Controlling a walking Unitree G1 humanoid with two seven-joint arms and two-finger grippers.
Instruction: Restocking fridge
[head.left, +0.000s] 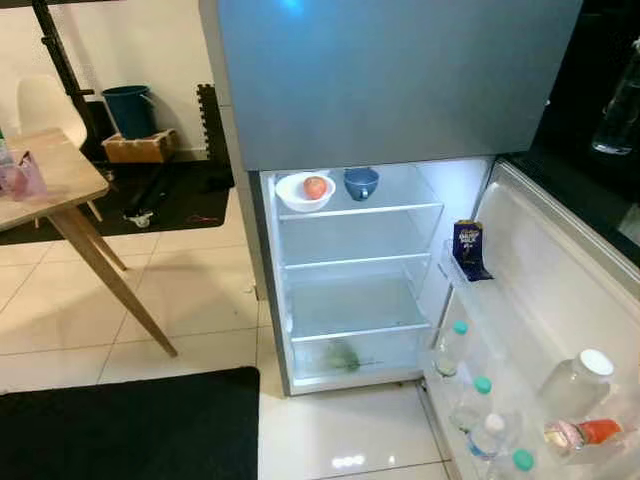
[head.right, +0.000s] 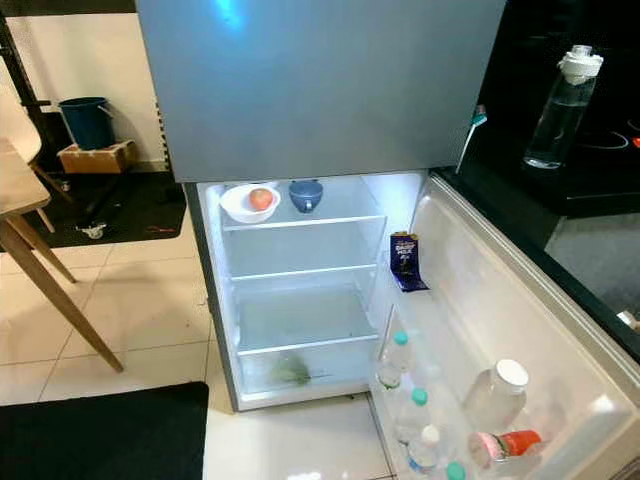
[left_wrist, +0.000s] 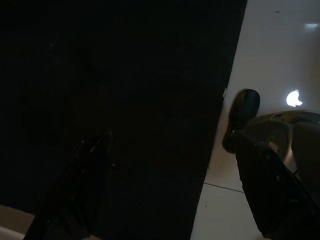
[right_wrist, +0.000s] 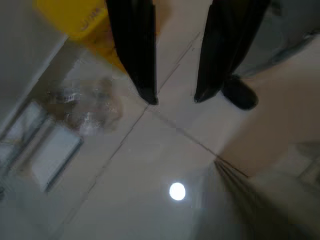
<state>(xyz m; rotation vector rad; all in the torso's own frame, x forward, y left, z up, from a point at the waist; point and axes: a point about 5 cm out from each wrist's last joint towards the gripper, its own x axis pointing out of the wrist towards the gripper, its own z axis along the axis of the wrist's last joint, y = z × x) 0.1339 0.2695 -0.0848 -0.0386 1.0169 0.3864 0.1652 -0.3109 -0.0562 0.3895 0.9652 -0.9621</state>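
The fridge (head.left: 360, 212) stands open in front of me, its door (head.left: 540, 270) swung out to the right. On the top shelf a white bowl (head.left: 290, 196) holds a red-orange fruit (head.left: 315, 186), with a blue cup (head.left: 361, 182) beside it. Something green (head.left: 343, 355) lies in the bottom drawer. The door racks carry a dark blue packet (head.left: 467, 245), several capped bottles (head.left: 452, 345), a white-lidded jar (head.left: 577, 383) and an orange-capped item (head.left: 585, 433). My left gripper (left_wrist: 170, 137) hangs open over a black mat. My right gripper (right_wrist: 176, 96) hangs open over pale tiles, holding nothing.
A clear water bottle (head.right: 562, 110) stands on the black counter right of the fridge. A wooden table (head.left: 50, 180) stands at the left, with a blue bucket (head.left: 130, 108) and a box behind it. A black mat (head.left: 120, 425) lies on the floor. Something yellow (right_wrist: 80, 17) is near my right gripper.
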